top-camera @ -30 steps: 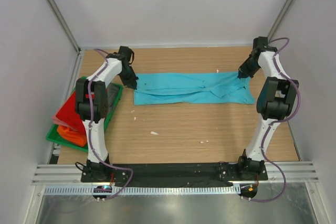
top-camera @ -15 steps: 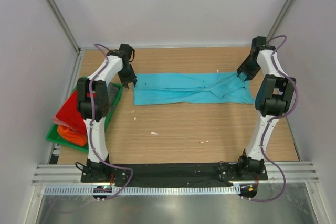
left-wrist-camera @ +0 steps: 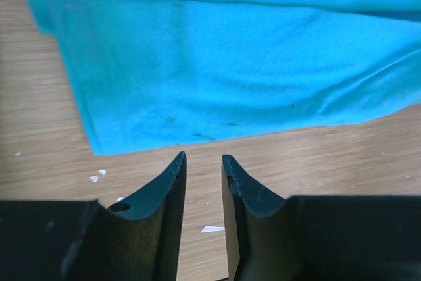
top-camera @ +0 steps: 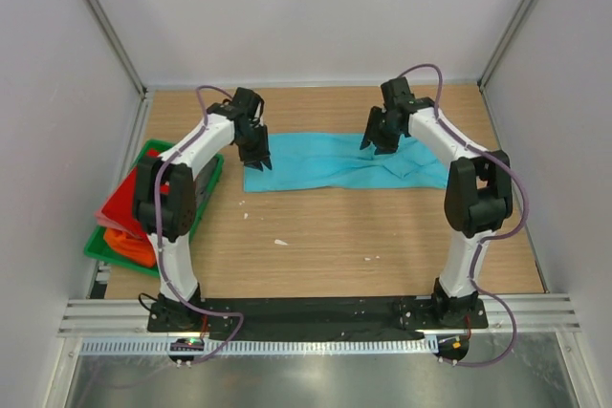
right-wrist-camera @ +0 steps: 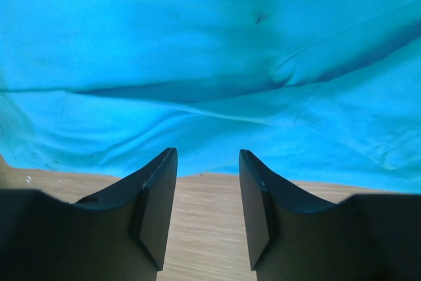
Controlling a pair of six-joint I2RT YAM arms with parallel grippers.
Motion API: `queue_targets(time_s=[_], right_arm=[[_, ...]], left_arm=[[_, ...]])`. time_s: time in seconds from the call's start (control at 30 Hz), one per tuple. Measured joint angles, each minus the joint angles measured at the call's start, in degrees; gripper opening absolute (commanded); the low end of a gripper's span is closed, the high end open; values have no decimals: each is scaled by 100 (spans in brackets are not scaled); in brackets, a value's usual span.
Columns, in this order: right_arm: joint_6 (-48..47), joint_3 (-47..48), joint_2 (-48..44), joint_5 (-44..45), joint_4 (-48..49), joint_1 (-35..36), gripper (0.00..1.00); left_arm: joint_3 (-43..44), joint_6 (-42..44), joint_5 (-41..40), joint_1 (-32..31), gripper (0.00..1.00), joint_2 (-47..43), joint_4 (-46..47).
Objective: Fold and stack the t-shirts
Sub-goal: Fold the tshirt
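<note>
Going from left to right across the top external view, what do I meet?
Green tray holding red t-shirt and orange t-shirt → left gripper → right gripper. The turquoise t-shirt overlaps both grippers, so it is left out.

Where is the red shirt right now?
Top view, far left: the red shirt lies in the green tray, over the orange shirt.
</note>
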Motion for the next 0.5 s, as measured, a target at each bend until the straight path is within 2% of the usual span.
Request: queue_targets(time_s=[0.17,0.3,0.5], right_arm=[[339,-616,7,-332,341,42,29],[555,-898,7,-334,573,-48,28],[667,-994,68,-326,780,-17,27]], left_arm=[[-72,7,339,-55,26,529,162],[-114,15,348,-79,22,767,201],[-197,17,155,-11,22,903,188]])
